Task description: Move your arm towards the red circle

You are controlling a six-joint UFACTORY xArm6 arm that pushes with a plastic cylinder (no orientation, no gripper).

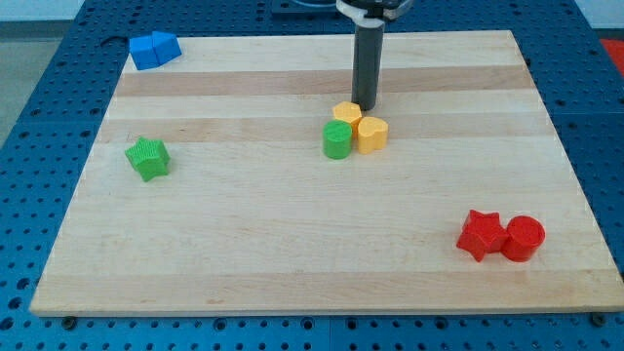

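Bright, even overhead light is washing the pale wooden board (292,234), casting only short soft shadows beside the blocks; focus is staying sharp, without glare or blur.

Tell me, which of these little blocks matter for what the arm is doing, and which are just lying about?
Part of the job:
- my tip, at the view's top, just behind the yellow blocks
- red circle, at the view's bottom right

Just lying about:
- red star, touching the red circle
- two yellow blocks
- green cylinder
- green star
- blue blocks
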